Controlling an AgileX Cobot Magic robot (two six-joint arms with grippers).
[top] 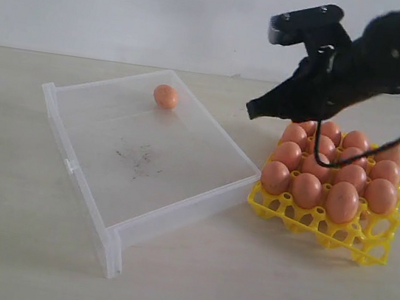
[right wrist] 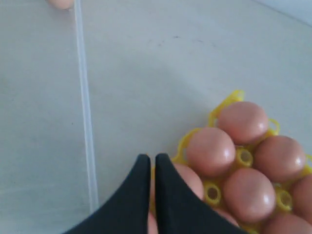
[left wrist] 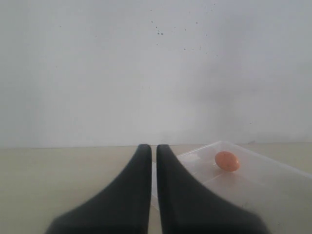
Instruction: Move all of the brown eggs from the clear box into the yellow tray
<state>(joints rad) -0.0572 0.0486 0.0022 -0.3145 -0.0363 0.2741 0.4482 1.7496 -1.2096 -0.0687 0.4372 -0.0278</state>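
Right fingers: I see the two black fingers (right wrist: 141, 195) pressed together with only a hairline between them, and nothing is clamped.
Right gripper: the right gripper (top: 252, 110) hangs in the air with its tips pointing towards the clear box. In the wrist view the right gripper (right wrist: 152, 158) sits above the corner of the yellow tray that is closest to the box.
Left fingers: the left gripper (left wrist: 152, 147) also has its fingers together and empty. It is raised above the table, well apart from the box. I cannot find it in the exterior view.
Cable: a black cable (top: 362, 162) loops down from the right arm across the eggs in the tray.
Brown eggs in tray: the brown eggs (top: 306, 189) sit upright in the cups, row behind row. The arm covers part of the back row, so I cannot give a count. Up close, the eggs (right wrist: 211, 151) look smooth and glossy.
Yellow tray: the yellow tray (top: 301, 222) stands on the table (top: 8, 242), just beside the box's right corner. I cannot tell if they touch. Its yellow rim (right wrist: 237, 95) shows in the right wrist view.
Egg in box: a single egg (top: 166, 97) lies alone on the floor near the far corner of the box, and the left wrist view shows it too (left wrist: 226, 161).
Clear box: the clear box (top: 176, 210) rests on the table, with dark scuffs (top: 135, 157) in the middle of its floor.
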